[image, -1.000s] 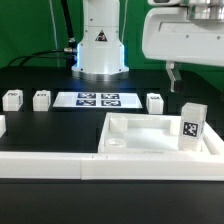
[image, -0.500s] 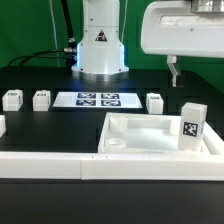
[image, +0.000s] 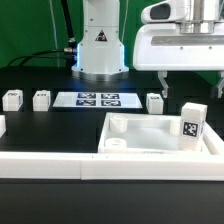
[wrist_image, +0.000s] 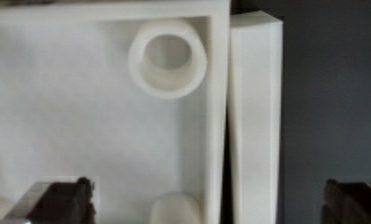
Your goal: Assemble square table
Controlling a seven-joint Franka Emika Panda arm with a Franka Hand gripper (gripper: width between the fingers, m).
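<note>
The square table's white tray-like tabletop (image: 150,138) lies at the front right, against the long wall strip (image: 60,165). One tagged leg (image: 192,125) stands upright at its right end. Three loose legs (image: 12,99) (image: 41,99) (image: 155,102) lie on the black table behind. My gripper (image: 191,85) hangs open above the tabletop's right part, just over the upright leg, holding nothing. In the wrist view a round corner socket (wrist_image: 169,60) shows in the tabletop (wrist_image: 57,110), and the gripper (wrist_image: 208,203) is spread wide with dark fingertips (wrist_image: 61,200) at both sides.
The marker board (image: 98,99) lies flat behind the tabletop, in front of the robot base (image: 100,50). The wall strip (wrist_image: 256,120) runs along the tabletop's rim in the wrist view. A white piece (image: 2,126) is cut off at the exterior view's left edge.
The gripper has come lower and toward the exterior view's left, so that both fingers now show above the tabletop. It stayed open. The parts have not moved.
</note>
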